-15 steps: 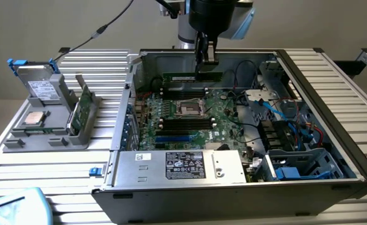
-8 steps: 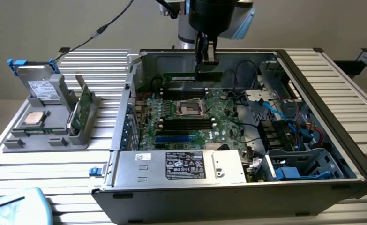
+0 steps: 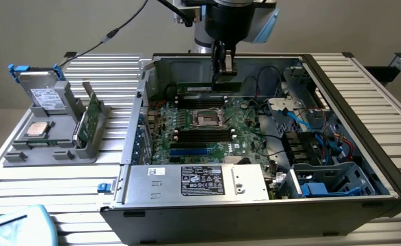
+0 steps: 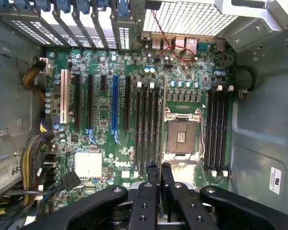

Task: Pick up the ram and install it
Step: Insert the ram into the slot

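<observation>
Hovering inside the open case [image 3: 186, 67], the tool [image 3: 222, 79] — jaws nearly together — clamps the ram [image 3: 196, 88] above the motherboard [image 3: 245, 138].

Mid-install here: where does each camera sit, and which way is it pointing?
Exterior view: off the arm, raised, looking down at an angle into the open computer case; shows the arm and its gripper, jaws shut on the ram.
Wrist view: on the wrist, looking straight down at the motherboard; the gripper shows in the foreground.
Shared: gripper, motherboard, empty processor socket.
</observation>
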{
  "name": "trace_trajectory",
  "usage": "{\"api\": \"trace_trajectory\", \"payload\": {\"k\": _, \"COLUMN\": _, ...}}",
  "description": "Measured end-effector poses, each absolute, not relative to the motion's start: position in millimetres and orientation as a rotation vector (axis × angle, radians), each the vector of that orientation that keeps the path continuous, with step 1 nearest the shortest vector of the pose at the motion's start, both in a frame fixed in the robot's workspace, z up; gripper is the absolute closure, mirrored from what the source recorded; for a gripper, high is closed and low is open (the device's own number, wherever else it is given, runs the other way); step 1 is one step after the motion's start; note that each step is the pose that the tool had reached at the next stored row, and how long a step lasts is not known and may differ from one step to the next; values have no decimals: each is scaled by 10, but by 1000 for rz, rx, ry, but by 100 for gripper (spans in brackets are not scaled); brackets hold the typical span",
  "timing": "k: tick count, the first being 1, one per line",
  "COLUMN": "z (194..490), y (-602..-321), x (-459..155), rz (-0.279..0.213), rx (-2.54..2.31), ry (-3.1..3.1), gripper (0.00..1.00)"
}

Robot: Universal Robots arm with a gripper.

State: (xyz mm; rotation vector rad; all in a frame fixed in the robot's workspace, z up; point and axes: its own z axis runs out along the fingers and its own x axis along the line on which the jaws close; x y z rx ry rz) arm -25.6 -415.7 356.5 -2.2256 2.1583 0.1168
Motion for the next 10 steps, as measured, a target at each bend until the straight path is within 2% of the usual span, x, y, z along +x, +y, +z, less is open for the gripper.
{"api": "trace_trajectory", "payload": {"k": 10, "z": 3384, "y": -4157, "x": -267, "rz": 117, "rx": -2246, "ry": 2139, "gripper": 86}}
